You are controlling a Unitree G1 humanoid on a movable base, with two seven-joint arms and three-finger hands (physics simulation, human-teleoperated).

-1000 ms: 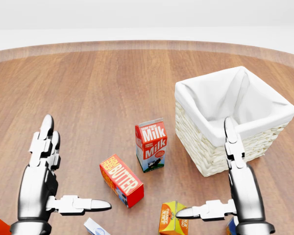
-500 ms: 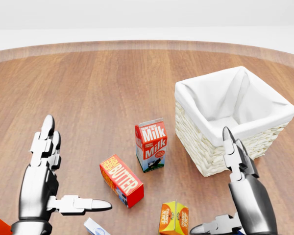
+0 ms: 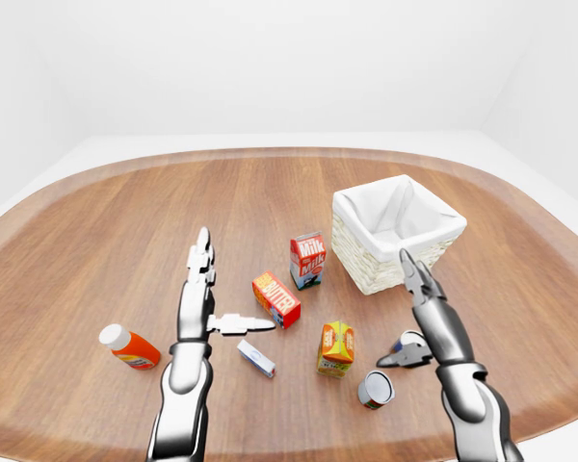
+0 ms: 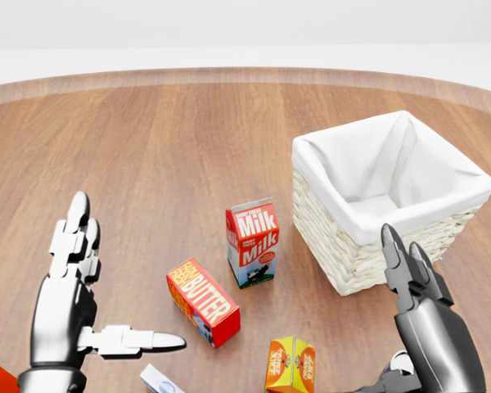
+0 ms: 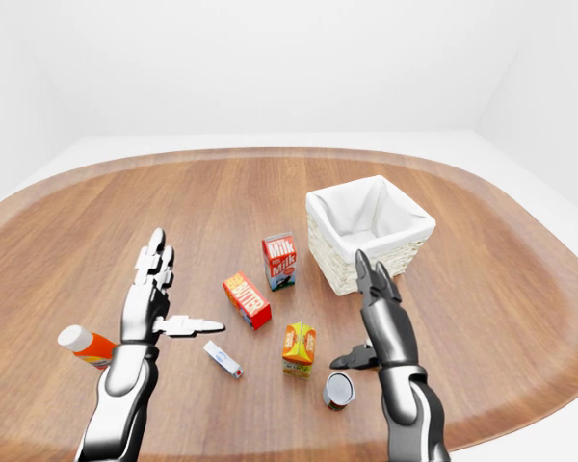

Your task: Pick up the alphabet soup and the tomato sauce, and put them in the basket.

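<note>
Left-eye view showed the basket (image 3: 397, 231) at upper right of centre with only its white liner visible, so you had placed nothing yet. Both cans lay at lower right: one beside your right hand (image 3: 426, 313), the other (image 3: 376, 388) just below it. Labels were too small to tell the alphabet soup from the tomato sauce. Your right hand hung over the nearer can (image 3: 410, 342), fingers spread, thumb extended toward it, gripping nothing. Your left hand (image 3: 198, 289) was spread and empty at centre left. Both picks remained.
</note>
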